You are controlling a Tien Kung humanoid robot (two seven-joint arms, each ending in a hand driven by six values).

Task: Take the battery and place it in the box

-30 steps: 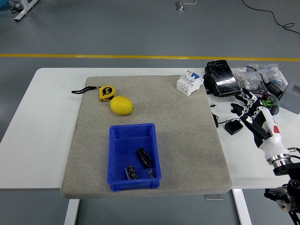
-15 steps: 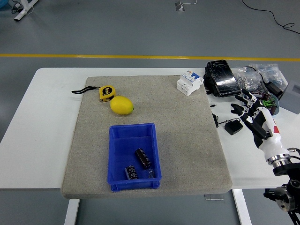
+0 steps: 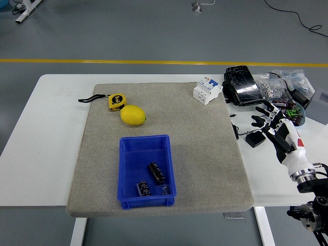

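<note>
A blue box (image 3: 146,149) sits on the grey mat (image 3: 200,154) near its front edge. Two black cylindrical batteries lie inside it: one (image 3: 157,172) in the middle, one (image 3: 143,188) at the front. My right hand (image 3: 272,123) hovers over the white table at the right, off the mat, fingers spread and empty. It is well to the right of the box. My left hand is not in view.
A yellow lemon (image 3: 133,115) and a yellow tape measure (image 3: 116,101) lie on the mat's back left. A white circuit breaker (image 3: 207,90) stands at the back right. Black packets (image 3: 241,85), bagged parts (image 3: 271,86) and a small black block (image 3: 254,139) clutter the table beside my right hand.
My right hand has barely moved. The batteries and the box have not moved.
</note>
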